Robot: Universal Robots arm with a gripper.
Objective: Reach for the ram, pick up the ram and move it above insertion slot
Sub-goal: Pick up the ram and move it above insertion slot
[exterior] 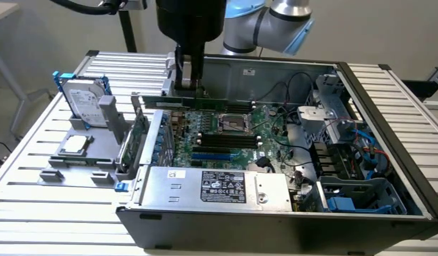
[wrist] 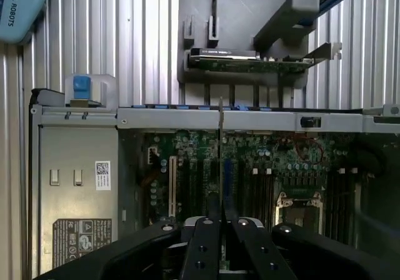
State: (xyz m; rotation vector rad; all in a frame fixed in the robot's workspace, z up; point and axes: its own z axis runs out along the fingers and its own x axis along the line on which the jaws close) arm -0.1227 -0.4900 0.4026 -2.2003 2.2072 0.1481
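Observation:
My gripper (exterior: pixel 187 88) is shut on the ram (exterior: pixel 204 101), a long thin green stick held level and on edge above the back of the open computer case. In the wrist view the ram (wrist: pixel 220 149) shows edge-on as a thin line running out from between the black fingers (wrist: pixel 203 249) of the gripper (wrist: pixel 222 230). The black insertion slots (exterior: pixel 226 141) lie parallel on the motherboard, below and in front of the stick. Seen from the wrist, these slots (wrist: pixel 256 192) run beside a blue slot (wrist: pixel 227 177), and the stick's edge lines up close to the blue one.
A grey holder left of the case carries a hard drive (exterior: pixel 87 101), a processor (exterior: pixel 75 144) and a green expansion card (exterior: pixel 140 133). The power supply (exterior: pixel 219 186) fills the case front. The processor socket (exterior: pixel 233 122), cables (exterior: pixel 297 106) and a drive cage (exterior: pixel 354 192) crowd the inside.

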